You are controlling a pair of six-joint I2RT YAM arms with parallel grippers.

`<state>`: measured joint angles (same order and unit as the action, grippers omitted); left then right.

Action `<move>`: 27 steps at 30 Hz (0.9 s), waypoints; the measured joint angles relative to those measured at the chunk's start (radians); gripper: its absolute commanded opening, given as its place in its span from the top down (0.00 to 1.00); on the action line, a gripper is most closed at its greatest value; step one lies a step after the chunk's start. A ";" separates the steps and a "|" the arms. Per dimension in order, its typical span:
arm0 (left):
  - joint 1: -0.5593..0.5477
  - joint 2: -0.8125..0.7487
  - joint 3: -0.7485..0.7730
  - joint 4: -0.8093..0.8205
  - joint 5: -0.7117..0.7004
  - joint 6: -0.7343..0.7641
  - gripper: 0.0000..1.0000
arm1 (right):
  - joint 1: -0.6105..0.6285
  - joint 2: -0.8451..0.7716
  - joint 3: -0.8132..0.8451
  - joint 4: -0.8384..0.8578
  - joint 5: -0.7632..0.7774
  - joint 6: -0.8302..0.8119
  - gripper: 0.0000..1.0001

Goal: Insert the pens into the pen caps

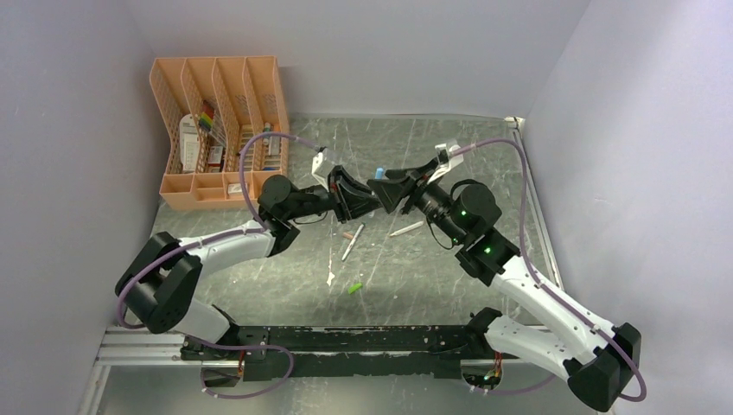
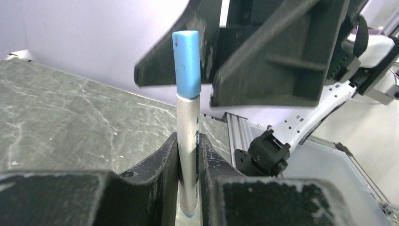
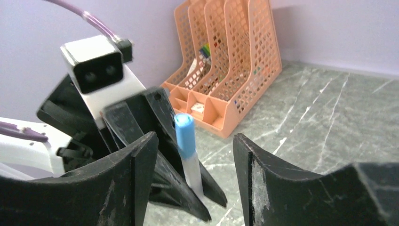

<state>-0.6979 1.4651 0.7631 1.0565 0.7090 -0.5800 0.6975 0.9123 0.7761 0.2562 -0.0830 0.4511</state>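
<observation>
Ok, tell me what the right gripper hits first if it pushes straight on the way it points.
The blue-capped pen, upright in line with the gap of the right gripper's open fingers and clamped by the left gripper. How near it is, the views don't settle.

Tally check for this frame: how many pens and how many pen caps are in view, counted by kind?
Pens: 3. One is upright in the left gripper, and two lie on the table.
Pen caps: 3. Blue is on the held pen, and orange-pink and green are loose on the table.
Total: 6
</observation>
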 measured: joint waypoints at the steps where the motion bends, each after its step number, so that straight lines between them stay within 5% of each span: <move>1: 0.000 0.004 0.003 0.002 0.014 0.000 0.93 | 0.000 0.002 0.014 -0.004 -0.003 -0.005 0.41; 7: 0.000 0.050 0.042 0.022 0.116 -0.010 0.93 | 0.000 0.029 0.095 -0.008 -0.034 -0.025 0.45; 19: 0.000 0.060 0.043 0.077 0.177 -0.038 0.93 | 0.000 0.053 0.112 -0.019 -0.060 -0.032 0.74; 27: 0.000 0.075 0.044 0.139 0.185 -0.084 0.93 | 0.000 0.039 0.110 -0.023 -0.064 -0.028 0.73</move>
<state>-0.6979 1.5398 0.8070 1.1957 0.8944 -0.6636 0.6975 0.9508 0.8860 0.2337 -0.1467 0.4229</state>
